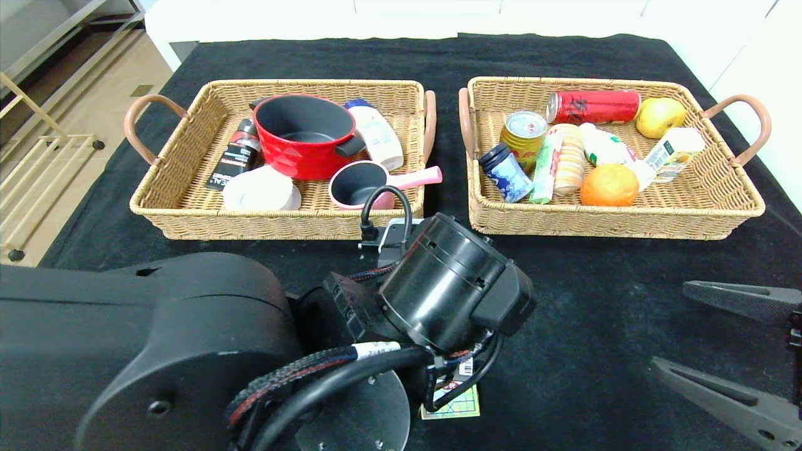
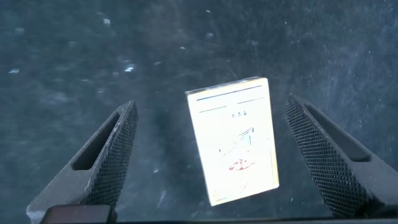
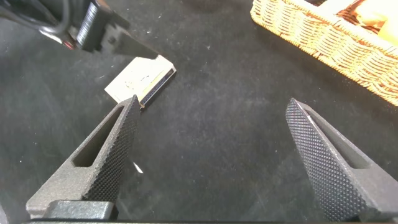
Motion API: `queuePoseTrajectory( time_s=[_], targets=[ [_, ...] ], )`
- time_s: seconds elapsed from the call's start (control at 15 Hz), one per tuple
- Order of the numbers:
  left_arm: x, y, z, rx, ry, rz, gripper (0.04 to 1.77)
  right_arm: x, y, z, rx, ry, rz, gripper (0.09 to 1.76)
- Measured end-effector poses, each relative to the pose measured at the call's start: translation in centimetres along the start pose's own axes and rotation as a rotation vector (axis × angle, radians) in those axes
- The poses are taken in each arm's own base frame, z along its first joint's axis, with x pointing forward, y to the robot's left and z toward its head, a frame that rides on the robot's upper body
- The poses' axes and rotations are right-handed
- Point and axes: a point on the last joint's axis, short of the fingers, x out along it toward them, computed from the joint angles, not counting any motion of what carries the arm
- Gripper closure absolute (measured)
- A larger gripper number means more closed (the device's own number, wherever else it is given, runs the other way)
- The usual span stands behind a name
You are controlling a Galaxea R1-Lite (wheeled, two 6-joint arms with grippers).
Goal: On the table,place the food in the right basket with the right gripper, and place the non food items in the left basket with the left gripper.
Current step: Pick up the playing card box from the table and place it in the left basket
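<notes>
A flat beige card box with a red emblem lies on the black table. My left gripper hangs over it, open, one finger on either side and neither touching. In the head view only a corner of the box shows under the left wrist. The red pot sits in the left basket. The right basket holds the gold can, biscuits and blue-lidded jar. My right gripper is open and empty, low over the cloth at the front right.
The left basket also holds a pink saucepan, a white bowl, a white bottle and a dark tube. A red can, an orange, a yellow fruit and a carton share the right basket.
</notes>
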Motion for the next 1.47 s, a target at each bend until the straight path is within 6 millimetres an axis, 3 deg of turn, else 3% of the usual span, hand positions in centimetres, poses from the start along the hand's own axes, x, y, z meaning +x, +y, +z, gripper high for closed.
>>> queuePoseTrajectory(
  time_s=[0.73,1.47],
  targets=[
    [1.6,-1.6,-2.3,0.042,0.073,0.034,0.09,0.0,0.0,-0.1,-0.001,0.002,0.002,0.14],
    [2.6,-1.9,-3.1,0.052,0.094,0.053,0.09,0.0,0.1,-0.1,0.000,0.004,0.004,0.14]
  ],
)
